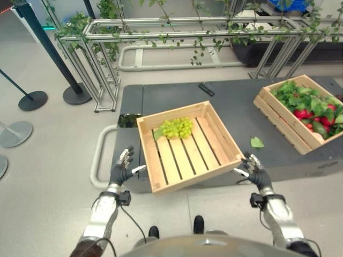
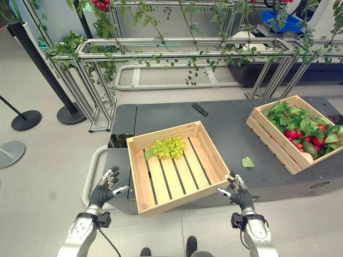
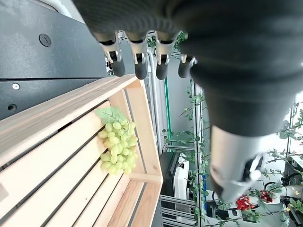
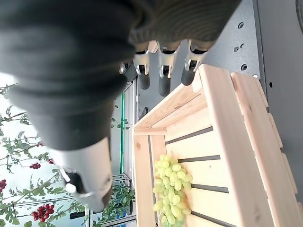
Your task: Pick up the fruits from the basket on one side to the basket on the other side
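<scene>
A slatted wooden crate (image 1: 161,179) sits at the near edge of the dark table (image 1: 225,99), holding a bunch of green grapes (image 1: 176,127) with a leaf near its far side. A second wooden crate (image 1: 281,120) at the right holds red fruits (image 1: 302,113) among green leaves (image 1: 300,96). My left hand (image 1: 121,168) hovers open just left of the near crate's front corner, clear of it. My right hand (image 1: 255,169) hovers open just right of the crate's other front corner. Neither holds anything. Both wrist views show the grapes (image 3: 117,147) past straight fingers (image 4: 163,71).
A loose green leaf (image 1: 256,142) lies on the table between the crates. A small black remote-like object (image 1: 206,89) lies at the table's far side. A metal frame with vines (image 1: 177,32) stands behind. Barrier posts (image 1: 76,93) stand on the floor at left.
</scene>
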`<state>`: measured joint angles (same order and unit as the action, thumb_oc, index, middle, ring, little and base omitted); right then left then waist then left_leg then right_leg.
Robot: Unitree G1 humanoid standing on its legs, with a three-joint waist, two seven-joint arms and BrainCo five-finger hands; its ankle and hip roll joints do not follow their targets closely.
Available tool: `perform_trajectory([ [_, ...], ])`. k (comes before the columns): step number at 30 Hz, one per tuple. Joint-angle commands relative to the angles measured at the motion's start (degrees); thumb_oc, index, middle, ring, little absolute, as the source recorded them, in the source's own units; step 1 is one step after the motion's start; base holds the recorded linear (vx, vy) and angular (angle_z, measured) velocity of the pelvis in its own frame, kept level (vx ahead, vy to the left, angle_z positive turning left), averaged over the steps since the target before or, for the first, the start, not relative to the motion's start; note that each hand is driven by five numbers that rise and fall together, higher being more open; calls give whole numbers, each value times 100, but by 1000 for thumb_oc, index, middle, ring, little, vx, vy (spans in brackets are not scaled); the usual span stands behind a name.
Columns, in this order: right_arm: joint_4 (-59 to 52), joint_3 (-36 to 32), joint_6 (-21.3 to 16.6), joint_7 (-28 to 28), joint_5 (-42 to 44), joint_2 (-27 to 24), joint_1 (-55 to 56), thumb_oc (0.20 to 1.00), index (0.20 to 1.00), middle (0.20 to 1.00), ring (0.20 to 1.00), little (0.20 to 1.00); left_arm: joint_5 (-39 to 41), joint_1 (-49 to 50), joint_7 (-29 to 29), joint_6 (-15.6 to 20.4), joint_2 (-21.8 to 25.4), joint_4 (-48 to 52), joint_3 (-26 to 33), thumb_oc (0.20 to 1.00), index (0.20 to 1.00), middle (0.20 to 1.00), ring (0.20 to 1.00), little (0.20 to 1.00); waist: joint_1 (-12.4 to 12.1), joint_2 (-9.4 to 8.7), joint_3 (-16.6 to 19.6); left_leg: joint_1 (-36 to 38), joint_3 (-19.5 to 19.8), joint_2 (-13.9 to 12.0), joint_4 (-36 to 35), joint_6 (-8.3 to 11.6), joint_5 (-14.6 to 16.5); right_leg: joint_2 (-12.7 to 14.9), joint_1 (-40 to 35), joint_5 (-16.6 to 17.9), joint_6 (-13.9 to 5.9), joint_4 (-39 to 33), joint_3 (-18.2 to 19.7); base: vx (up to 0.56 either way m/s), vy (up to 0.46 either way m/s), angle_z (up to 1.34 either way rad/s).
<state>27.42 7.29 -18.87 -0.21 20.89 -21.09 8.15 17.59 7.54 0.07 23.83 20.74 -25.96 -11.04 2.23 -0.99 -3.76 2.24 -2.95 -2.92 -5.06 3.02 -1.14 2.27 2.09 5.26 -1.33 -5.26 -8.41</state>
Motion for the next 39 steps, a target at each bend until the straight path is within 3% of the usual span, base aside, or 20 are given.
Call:
perform_trajectory([
  [1, -94, -158, -261, -36, -37, 55, -210, 1000, 1000, 1000, 1000, 1000, -122, -218, 77, 188, 48, 61, 62, 1000, 1000, 1000, 1000, 1000, -15, -195, -23, -82, -124, 247, 334, -93, 248, 159, -249, -708, -488, 566, 164, 0, 0, 0],
  [29, -372, -233, -268, -74, -118, 20, -204, 1000, 1000, 1000, 1000, 1000, 4, -169, 48, 147, 14, 149, 168, 1000, 1000, 1000, 1000, 1000, 13, -174, 35, 77, -210, 254, 303, -130, 319, 154, -344, -737, -507, 563, 289, -1, 1, 0],
  [39, -1105, -607, -398, -136, -233, -397, -437, 1000, 1000, 1000, 1000, 1000, 131, -227, 66, 283, 95, 800, 417, 1000, 1000, 1000, 1000, 1000, -17, -219, -114, -63, -209, 252, 289, -130, 281, 147, -172, -699, -514, 594, 296, -20, -8, -3],
])
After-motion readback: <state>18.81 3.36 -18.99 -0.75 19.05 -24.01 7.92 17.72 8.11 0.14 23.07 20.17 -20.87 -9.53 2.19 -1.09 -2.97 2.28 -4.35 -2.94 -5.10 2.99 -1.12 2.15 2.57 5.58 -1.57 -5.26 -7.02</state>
